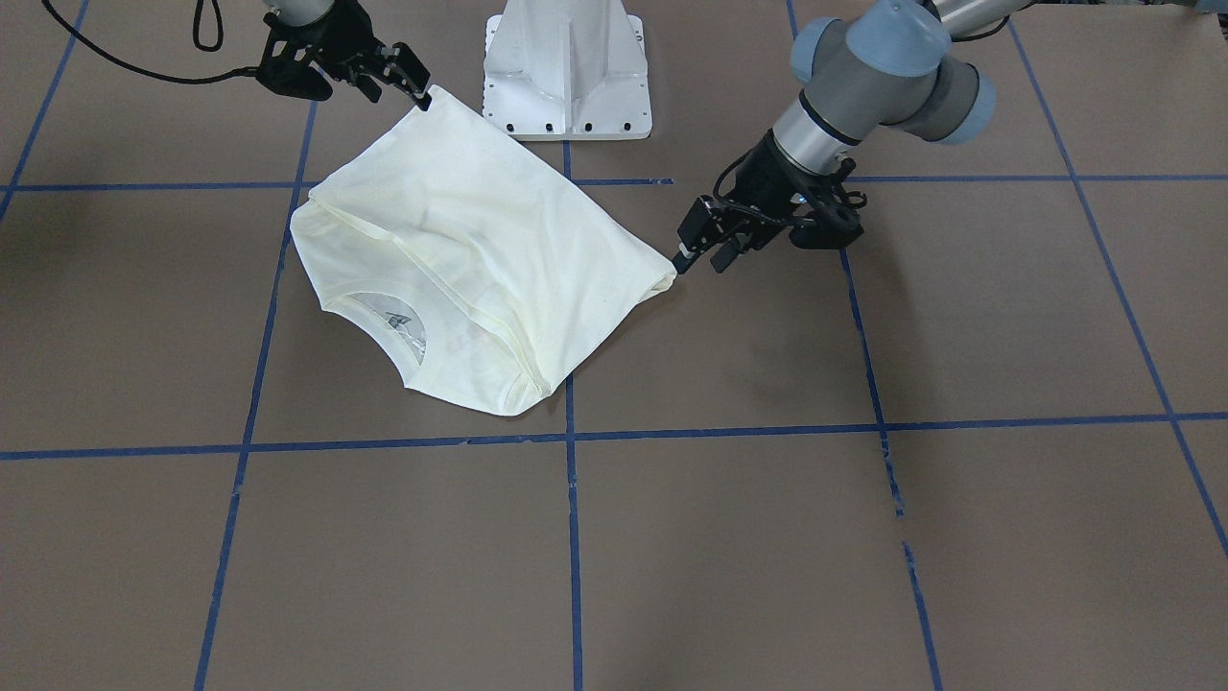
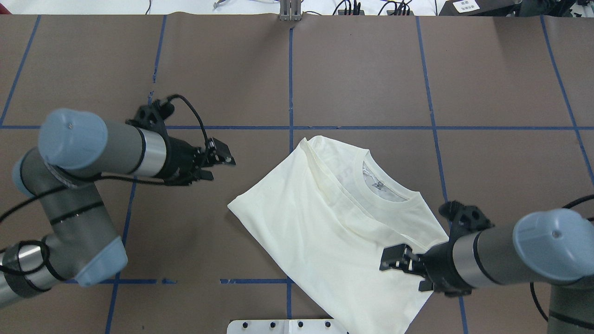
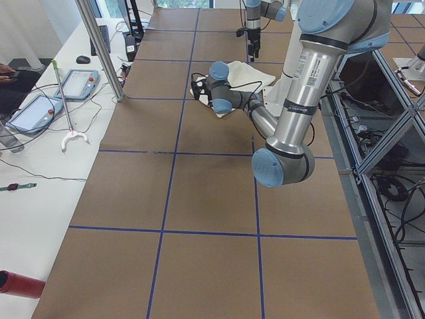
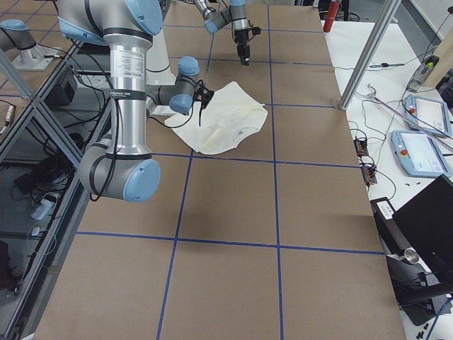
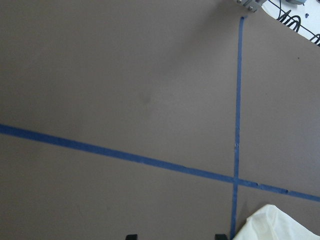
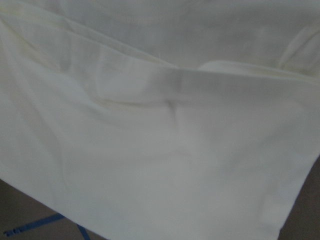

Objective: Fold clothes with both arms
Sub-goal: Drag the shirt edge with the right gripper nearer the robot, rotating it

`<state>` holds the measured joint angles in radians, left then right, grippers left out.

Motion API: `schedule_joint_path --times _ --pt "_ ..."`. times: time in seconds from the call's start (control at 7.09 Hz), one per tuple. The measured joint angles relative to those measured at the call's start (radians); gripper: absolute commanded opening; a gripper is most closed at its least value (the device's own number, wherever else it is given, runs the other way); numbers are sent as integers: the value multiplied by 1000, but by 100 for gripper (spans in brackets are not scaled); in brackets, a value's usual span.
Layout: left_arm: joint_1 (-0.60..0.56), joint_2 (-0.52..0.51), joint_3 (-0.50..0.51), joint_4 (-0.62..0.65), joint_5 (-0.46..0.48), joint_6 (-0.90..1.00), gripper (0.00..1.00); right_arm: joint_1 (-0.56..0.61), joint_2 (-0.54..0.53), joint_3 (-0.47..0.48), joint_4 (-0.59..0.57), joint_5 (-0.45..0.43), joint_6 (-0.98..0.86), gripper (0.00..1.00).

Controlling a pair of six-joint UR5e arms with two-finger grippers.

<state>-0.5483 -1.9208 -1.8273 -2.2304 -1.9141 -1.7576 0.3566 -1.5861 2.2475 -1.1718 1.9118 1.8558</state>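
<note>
The cream shirt (image 1: 480, 250) lies folded on the brown table, ribbed neck (image 1: 384, 312) up; its print shows plainly inside the neck opening. It also shows in the overhead view (image 2: 325, 232). My left gripper (image 1: 700, 261) is open and empty, just off the shirt's side corner (image 1: 669, 274), and in the overhead view (image 2: 216, 167) it sits left of the shirt. Its wrist view shows another corner (image 5: 280, 227) and the bare table. My right gripper (image 1: 398, 86) looks open at the shirt's corner near the base, above the cloth (image 2: 397, 269). Cloth (image 6: 160, 125) fills the right wrist view.
The white pedestal base (image 1: 566, 67) stands just behind the shirt. Blue tape lines (image 1: 571, 537) grid the brown table. Beside the table, a white bench holds tablets (image 3: 80, 83), cables and a metal post (image 3: 99, 46).
</note>
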Motion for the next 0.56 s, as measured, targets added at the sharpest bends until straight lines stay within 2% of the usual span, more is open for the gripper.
schedule_joint_path --times 0.28,0.56 --pt "136 -15 51 0 84 -50 68 162 45 -75 3 -54 -93 100" --pt "179 -23 77 1 112 -83 60 199 81 -122 4 -100 -118 100"
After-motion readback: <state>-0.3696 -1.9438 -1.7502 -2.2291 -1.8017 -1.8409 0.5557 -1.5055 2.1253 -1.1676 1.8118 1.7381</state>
